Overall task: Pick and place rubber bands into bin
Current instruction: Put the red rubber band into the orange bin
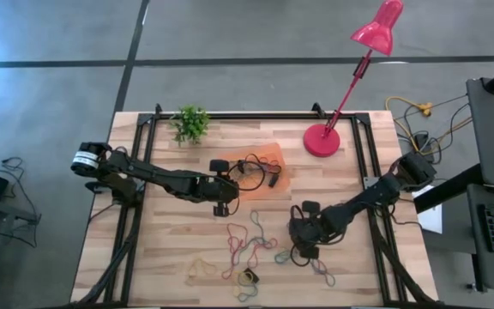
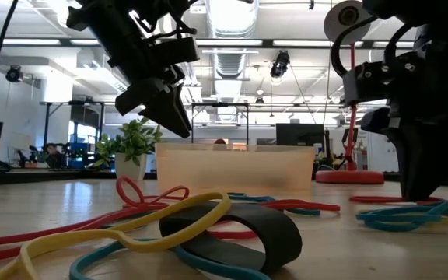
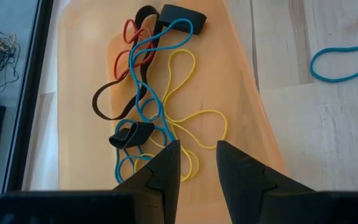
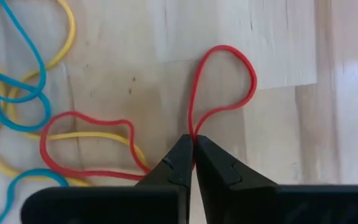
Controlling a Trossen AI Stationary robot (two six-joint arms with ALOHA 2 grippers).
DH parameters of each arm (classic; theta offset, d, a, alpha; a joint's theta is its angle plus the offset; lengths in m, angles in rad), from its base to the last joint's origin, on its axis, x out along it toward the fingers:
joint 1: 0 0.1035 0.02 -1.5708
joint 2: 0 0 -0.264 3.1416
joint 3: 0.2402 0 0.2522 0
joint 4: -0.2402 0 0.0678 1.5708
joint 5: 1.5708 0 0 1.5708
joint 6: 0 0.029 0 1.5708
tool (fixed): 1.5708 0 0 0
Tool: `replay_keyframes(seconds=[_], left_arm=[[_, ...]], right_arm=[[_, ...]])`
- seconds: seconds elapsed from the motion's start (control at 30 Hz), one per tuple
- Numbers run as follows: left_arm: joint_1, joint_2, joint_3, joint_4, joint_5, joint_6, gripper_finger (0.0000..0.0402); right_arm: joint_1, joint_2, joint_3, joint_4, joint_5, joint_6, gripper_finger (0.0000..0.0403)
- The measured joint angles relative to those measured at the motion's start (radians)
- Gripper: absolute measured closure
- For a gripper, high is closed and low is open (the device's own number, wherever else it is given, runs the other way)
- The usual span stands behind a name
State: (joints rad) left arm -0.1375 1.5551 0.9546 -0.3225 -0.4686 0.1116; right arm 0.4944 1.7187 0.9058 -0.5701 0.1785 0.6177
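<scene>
The orange bin [image 1: 273, 156] sits at the table's middle, toward the far edge, and shows in the low view [image 2: 236, 167]. Several bands lie in it: black, blue, yellow and red [image 3: 160, 93]. My left gripper [image 3: 197, 149] hovers open over the bin's near-left part [image 1: 232, 178], touching nothing. More loose rubber bands [image 1: 247, 245] are scattered on the wood toward the near edge. My right gripper [image 1: 301, 249] is down at the table to their right, shut on a red rubber band [image 4: 225, 81]. My right gripper pinches the red rubber band between its two fingertips at a narrow waist [image 4: 193, 132] where two strands run side by side. The fingers come from above, pointing down. The loop beyond the fingers [image 4: 247, 68] lies flat on the wood, and so does the other lobe [image 4: 86, 124].
A red desk lamp's round base [image 1: 322, 140] stands right of the bin, and a small potted plant [image 1: 190, 123] at the far left. Yellow and blue bands [image 4: 17, 93] cross the red one beside my right gripper. A black band [image 2: 239, 233] lies near the front edge.
</scene>
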Motion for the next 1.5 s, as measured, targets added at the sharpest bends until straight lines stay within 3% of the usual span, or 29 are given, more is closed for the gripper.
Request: replay_keyframes(seconds=[0.2,0.7,1.07,1.27,1.5], left_arm=[[0.0,0.0,0.0,0.0,0.0,0.0,0.0313],[0.0,0.0,0.0,0.001,0.0,0.0,0.0313],[0.0,0.0,-0.001,0.009,0.0,0.0,0.0313],[0.0,0.0,-0.001,0.008,0.0,0.0,0.0313],[0.0,0.0,0.0,0.008,0.0,-0.001,0.0313]], right_arm=[[0.015,0.0,0.0,-0.002,0.058,-0.059,0.0395],[0.019,-0.009,0.007,-0.002,0.088,-0.085,0.0395],[0.018,-0.047,0.129,-0.023,0.175,-0.224,0.0395],[0.018,-0.064,0.235,-0.105,0.278,-0.31,0.0395],[-0.011,-0.064,0.331,-0.163,0.471,-0.452,0.0395]])
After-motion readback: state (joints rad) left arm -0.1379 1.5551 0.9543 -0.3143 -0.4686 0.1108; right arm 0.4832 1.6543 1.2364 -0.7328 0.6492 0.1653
